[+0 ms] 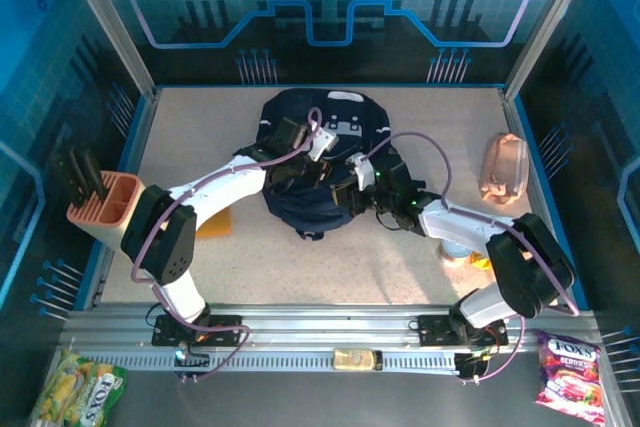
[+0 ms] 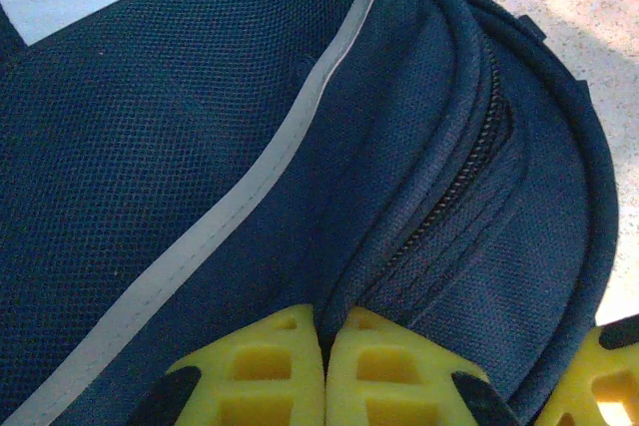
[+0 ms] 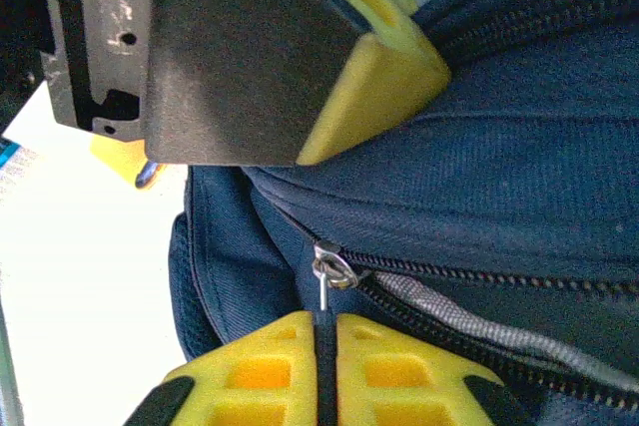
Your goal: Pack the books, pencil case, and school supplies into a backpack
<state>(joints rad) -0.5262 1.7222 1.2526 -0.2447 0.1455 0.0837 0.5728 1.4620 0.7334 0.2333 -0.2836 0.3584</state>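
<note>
Right wrist: right gripper (image 3: 324, 341) pinches zipper pull (image 3: 322, 291); left gripper (image 2: 324, 346) seemingly pinches backpack (image 2: 200, 147) fabric.

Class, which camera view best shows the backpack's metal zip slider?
The right wrist view: the zip slider is close and sharp, just above the right gripper. The left wrist view gives zipper teeth; the top view gives the whole backpack, too small for it.

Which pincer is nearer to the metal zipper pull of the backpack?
Right. The right pincer grips the tab of the zipper pull, just under its ring. The left pincer pinches the backpack fabric beside it, apart from the pull.
</note>
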